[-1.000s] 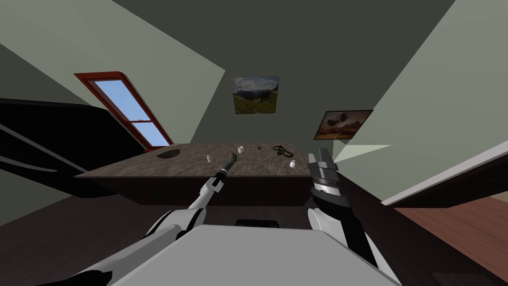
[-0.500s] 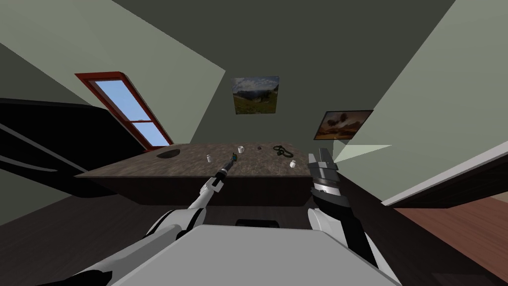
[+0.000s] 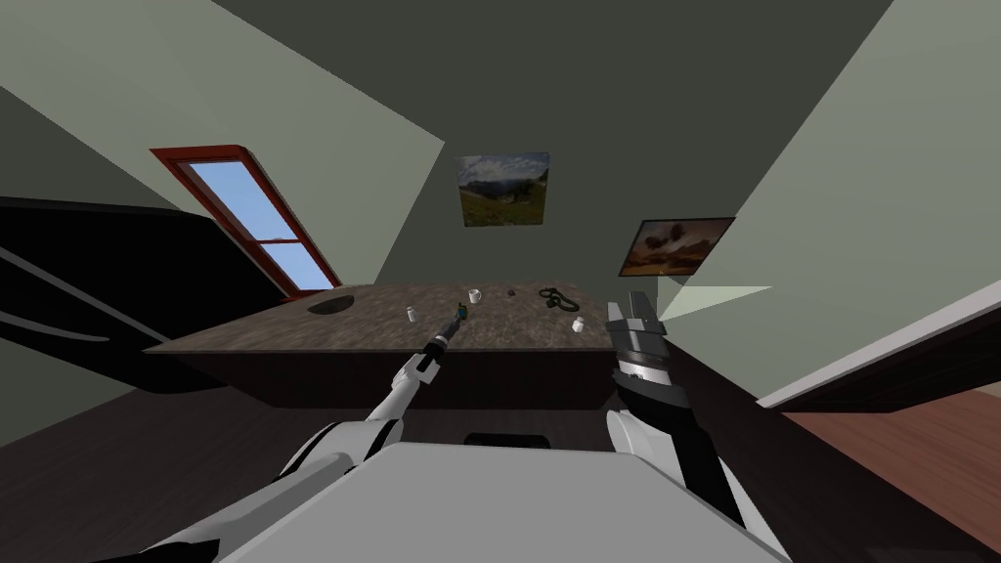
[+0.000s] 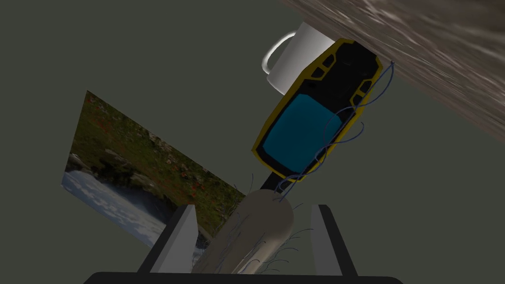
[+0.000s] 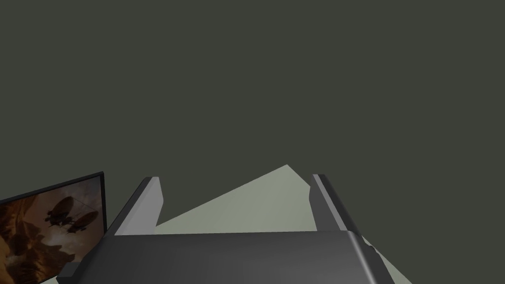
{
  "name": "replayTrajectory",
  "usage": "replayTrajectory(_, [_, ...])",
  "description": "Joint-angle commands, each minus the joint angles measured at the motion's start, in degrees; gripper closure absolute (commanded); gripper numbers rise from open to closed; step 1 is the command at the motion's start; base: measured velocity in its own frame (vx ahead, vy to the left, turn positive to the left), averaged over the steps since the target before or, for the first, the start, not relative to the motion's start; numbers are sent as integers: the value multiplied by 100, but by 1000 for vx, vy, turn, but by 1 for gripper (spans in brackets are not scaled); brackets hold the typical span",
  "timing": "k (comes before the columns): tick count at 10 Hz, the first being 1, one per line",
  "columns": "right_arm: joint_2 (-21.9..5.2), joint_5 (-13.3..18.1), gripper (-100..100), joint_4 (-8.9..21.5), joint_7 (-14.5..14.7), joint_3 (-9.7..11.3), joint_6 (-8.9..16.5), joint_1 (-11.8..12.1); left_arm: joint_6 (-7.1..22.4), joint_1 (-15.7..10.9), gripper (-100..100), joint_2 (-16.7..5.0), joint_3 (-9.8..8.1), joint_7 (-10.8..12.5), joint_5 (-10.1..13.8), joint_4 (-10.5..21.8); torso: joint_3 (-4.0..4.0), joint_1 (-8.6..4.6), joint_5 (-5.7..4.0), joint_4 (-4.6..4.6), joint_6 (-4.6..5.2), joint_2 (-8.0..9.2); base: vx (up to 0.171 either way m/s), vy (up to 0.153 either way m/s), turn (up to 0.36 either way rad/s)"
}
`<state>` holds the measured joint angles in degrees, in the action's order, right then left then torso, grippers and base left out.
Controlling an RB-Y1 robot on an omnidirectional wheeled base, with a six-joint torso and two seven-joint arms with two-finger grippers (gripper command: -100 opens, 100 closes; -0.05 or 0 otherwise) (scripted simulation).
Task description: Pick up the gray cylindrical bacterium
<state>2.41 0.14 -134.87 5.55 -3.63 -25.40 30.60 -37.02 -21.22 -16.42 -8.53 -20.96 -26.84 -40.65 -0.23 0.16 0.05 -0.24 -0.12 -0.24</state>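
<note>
Left jaws are released and straddle the bacterium (image 4: pixel 251 236), with a gap at each side, aligned along its length, probably for a side grip. It lies between them over the desk (image 4: pixel 444 49), just beside a yellow-edged handset (image 4: pixel 306 123) and near a mug (image 4: pixel 296 54). It is pale gray and round-ended with fine hairs. Right jaws are released, held clear

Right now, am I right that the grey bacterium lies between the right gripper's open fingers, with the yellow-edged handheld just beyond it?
Not quite: it is the left gripper, not the right. The left wrist view shows the grey bacterium between its open fingers, with the yellow-edged handheld just beyond it.
</note>
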Motion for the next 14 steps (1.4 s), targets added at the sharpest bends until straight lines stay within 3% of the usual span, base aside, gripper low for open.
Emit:
replayTrajectory(1, [0, 0, 0, 0, 0, 0, 0, 0, 98, 129, 100, 4, 36, 51, -14, -279, 0, 0, 0, 0, 0, 0, 3, 2, 11])
replayTrajectory(2, [0, 0, 0, 0, 0, 0, 0, 0, 98, 129, 100, 4, 36, 51, -14, -279, 4, 2, 1, 2, 0, 7, -9, 2, 5])
replayTrajectory(3, [0, 0, 0, 0, 0, 0, 0, 0, 227, 385, 100, 48, 170, -13, 58, -494, 8, 2, 2, 3, 1, 13, 43, 17, 1])
replayTrajectory(5, [0, 0, 0, 0, 0, 0, 0, 0, 227, 524, 100, 48, 170, -13, 58, -781, -9, 16, 9, -16, -9, -3, 45, 22, 2])
replayTrajectory(6, [0, 0, 0, 0, 0, 0, 0, 0, 356, 786, 100, 91, 303, -77, 129, -1016, -8, 17, 9, -16, -9, 1, 52, 34, 16])
replayTrajectory(8, [0, 0, 0, 0, 0, 0, 0, 0, 356, 920, 100, 91, 303, -77, 129, -1284, -22, 26, 18, -35, -14, -9, 42, 19, -3])
replayTrajectory(9, [0, 0, 0, 0, 0, 0, 0, 0, 485, 1180, 100, 135, 437, -140, 201, -1544, -19, 25, 18, -34, -15, -4, 48, 19, 16])
replayTrajectory(11, [0, 0, 0, 0, 0, 0, 0, 0, 485, 1316, 100, 135, 437, -140, 201, -1786, -33, 36, 29, -56, -23, -12, 47, 20, 0])
replayTrajectory(12, [0, 0, 0, 0, 0, 0, 0, 0, 615, 1570, 100, 178, 570, -204, 272, -1987, -31, 38, 30, -55, -24, -6, 51, 35, 13])
replayTrajectory(14, [0, 0, 0, 0, 0, 0, 0, 0, 615, 1711, 100, 178, 570, -204, 272, -2289, -42, 51, 40, -75, -35, -10, 38, 18, 2])
